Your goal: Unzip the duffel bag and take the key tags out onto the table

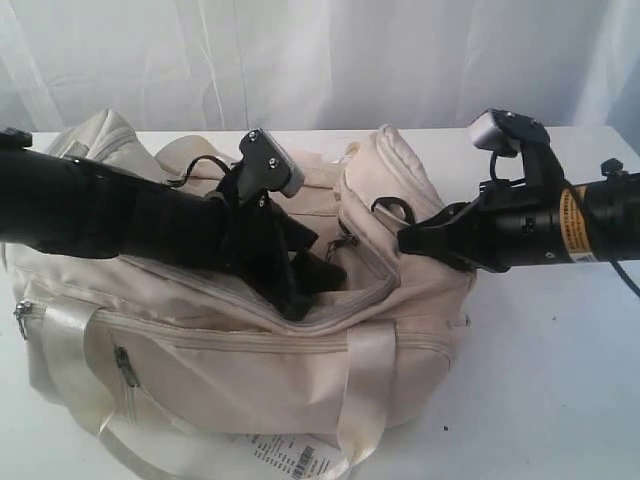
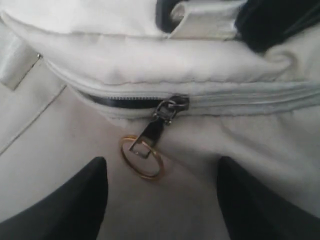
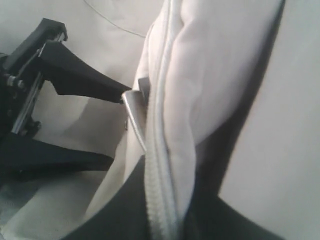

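Observation:
The cream duffel bag (image 1: 250,370) lies on the white table (image 1: 560,380). Over the bag's top, my left gripper (image 1: 318,288) hangs open, its fingers (image 2: 75,200) either side of a gold ring (image 2: 142,157) on the zipper pull. Neither finger touches the ring. The slider (image 2: 172,106) sits on the top zipper, with a short dark open stretch (image 2: 120,101) behind it. At the bag's right end, my right gripper (image 1: 405,240) is shut on a fold of bag fabric and zipper tape (image 3: 162,200). The key tags are hidden.
A white paper barcode label (image 1: 295,460) lies at the bag's front edge. Satin straps (image 1: 365,390) run down the bag's front. A closed side-pocket zipper (image 1: 125,365) is at the front left. Bare tabletop (image 1: 560,420) lies to the right of the bag.

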Motion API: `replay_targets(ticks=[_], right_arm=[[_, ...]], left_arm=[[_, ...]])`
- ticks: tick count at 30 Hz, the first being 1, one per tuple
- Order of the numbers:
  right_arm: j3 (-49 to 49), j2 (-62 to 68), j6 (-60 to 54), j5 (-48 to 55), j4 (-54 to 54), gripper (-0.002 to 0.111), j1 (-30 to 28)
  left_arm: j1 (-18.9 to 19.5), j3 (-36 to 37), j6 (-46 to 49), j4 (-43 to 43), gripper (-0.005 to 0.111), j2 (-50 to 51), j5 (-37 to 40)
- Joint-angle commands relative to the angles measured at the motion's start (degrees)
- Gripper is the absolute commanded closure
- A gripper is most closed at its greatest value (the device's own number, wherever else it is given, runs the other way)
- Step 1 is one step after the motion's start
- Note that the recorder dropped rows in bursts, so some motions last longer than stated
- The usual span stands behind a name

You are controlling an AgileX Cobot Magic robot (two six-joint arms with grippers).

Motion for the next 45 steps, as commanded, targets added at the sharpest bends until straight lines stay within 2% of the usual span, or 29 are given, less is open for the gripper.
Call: replay_targets(ticks=[1,6,18,22,26,28,34,37,43,45], right_arm=[[0.21,-0.69,-0.18,-1.9,1.67,0.108,0.07],[0.21,-0.69,-0.18,-2.0,2.68,0.108,0.07],[0.21,-0.69,-0.18,-1.78,2.66,0.108,0.07],[0.21,-0.69,-0.18,-1.55,2.66,0.108,0.07],[0.21,-0.69,-0.18,-1.55,2.66,0.108,0.07],[0.21,-0.69,-0.18,-1.55,2.66,0.108,0.07],[0.21,-0.69,-0.18,-1.55,2.66,0.108,0.07],[0.21,-0.69,-0.18,-1.56,2.84,0.108,0.07],[0.21,-0.69,-0.18,-1.44,2.92,0.108,0.07],[0.21,-0.57,-0.18,-1.44,2.91,0.108,0.07]], left_arm=[[-0.24,-0.19,0.44,-0.04,0.041,1.15,-2.48],[-0.24,-0.19,0.44,-1.54,0.049,2.95,-1.83],[-0.24,-0.33,0.44,-4.23,0.091,3.46,-1.71],[-0.24,-0.33,3.68,-4.23,0.098,3.46,-1.71],[-0.24,-0.33,5.32,-4.23,0.098,3.46,-1.71],[-0.24,-0.33,6.03,-4.23,0.093,3.46,-1.71],[-0.24,-0.33,6.13,-4.23,0.061,3.46,-1.71],[-0.24,-0.33,6.13,-4.23,0.05,3.46,-1.48],[-0.24,-0.33,7.75,-4.52,0.047,3.46,6.58],[-0.24,-0.33,9.85,-6.66,0.047,3.46,6.24]])
